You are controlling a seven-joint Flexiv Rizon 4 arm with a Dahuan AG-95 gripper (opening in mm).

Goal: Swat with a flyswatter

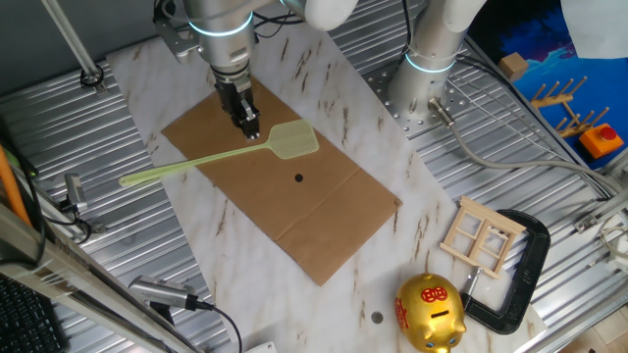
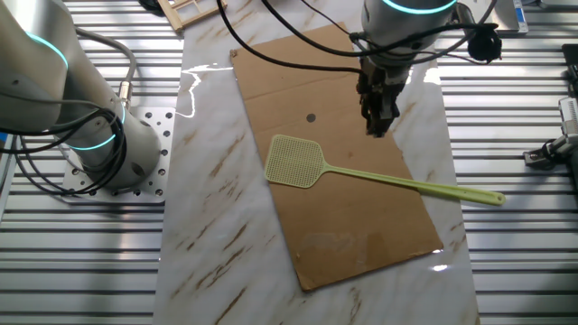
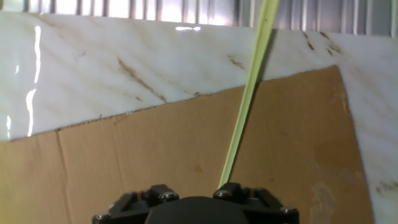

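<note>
Pale green flyswatter (image 1: pixel 221 158) flat on cardboard (image 1: pixel 324 211)

The flyswatter (image 3: pixel 252 93) handle runs from bottom centre to the top edge, crossing cardboard (image 3: pixel 155 155) and marble (image 3: pixel 124 62).

From my hand view, the pale yellow-green plastic flyswatter (image 3: pixel 249 99) shows only its handle, cut off at the top edge; its mesh head is hidden. The black two-finger gripper (image 1: pixel 249 126) stands open above the cardboard.

Flyswatter (image 1: pixel 226 156) on cardboard sheet (image 1: pixel 324 211), handle overhanging marble slab (image 1: pixel 226 255).
</note>
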